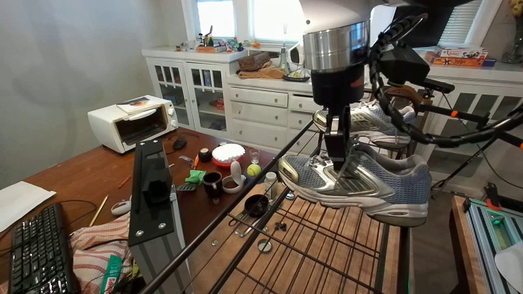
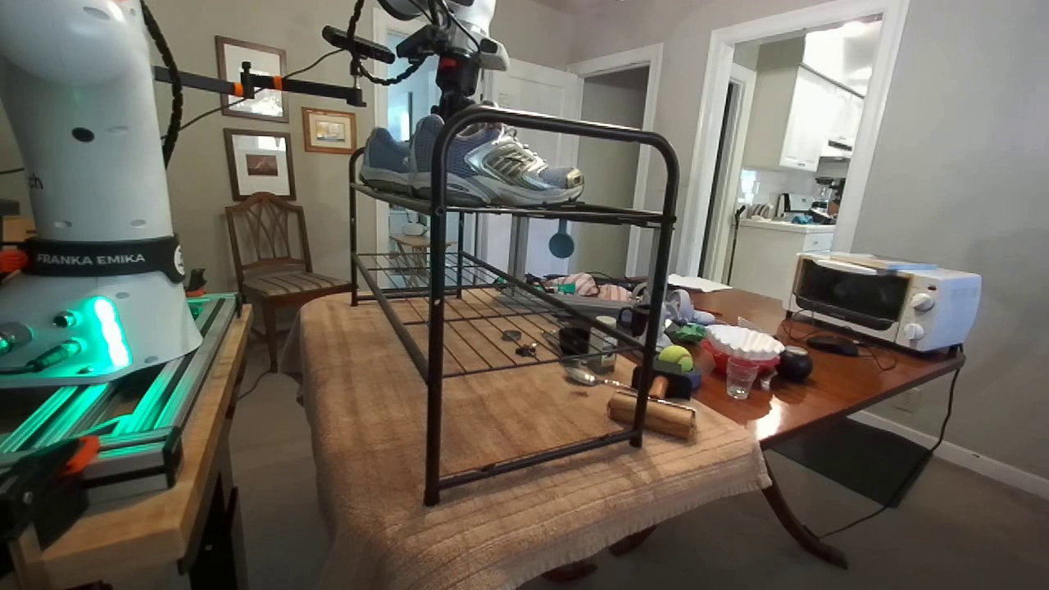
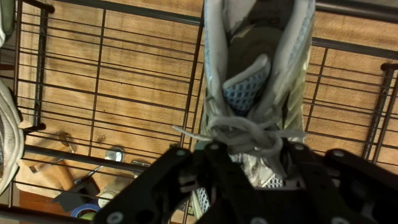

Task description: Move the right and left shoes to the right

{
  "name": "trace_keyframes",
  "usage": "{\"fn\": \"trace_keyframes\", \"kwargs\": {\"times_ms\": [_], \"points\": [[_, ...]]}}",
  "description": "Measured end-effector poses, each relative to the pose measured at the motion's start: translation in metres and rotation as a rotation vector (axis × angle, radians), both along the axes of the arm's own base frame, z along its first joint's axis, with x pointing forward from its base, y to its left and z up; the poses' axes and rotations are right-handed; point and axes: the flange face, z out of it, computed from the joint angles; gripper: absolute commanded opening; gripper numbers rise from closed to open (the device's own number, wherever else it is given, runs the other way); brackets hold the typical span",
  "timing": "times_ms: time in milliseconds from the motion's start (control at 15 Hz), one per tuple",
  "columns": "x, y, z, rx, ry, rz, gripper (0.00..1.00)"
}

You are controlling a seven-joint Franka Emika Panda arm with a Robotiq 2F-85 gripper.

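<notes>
**Claw (image 3: 255,147) astride one shoe (image 1: 367,183) at the rack (image 2: 437,328)**

Your claw's jaws stand apart, one on each side of the tied laces (image 3: 248,133); whether they pinch the shoe you cannot tell. That shoe is at the rack's top shelf, its contact there unclear. The matching shoe (image 2: 508,168) sits on the same shelf, just inside the rack's end hoop. Beneath the rack you have a tan towel (image 2: 365,410) over the surface (image 2: 860,381); a wooden roller (image 2: 668,418) lies just beside the rack's foot.
</notes>
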Motion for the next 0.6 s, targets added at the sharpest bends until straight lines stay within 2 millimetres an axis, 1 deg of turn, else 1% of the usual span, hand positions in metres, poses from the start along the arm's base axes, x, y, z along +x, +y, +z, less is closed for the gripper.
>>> {"fn": "trace_keyframes", "kwargs": {"times_ms": [200, 400, 600], "points": [[-0.001, -0.014, 0.011, -0.007, -0.007, -0.022, 0.12], [-0.005, -0.041, 0.029, -0.043, -0.015, -0.051, 0.12], [-0.012, -0.072, 0.051, -0.081, -0.029, -0.067, 0.12]]}}
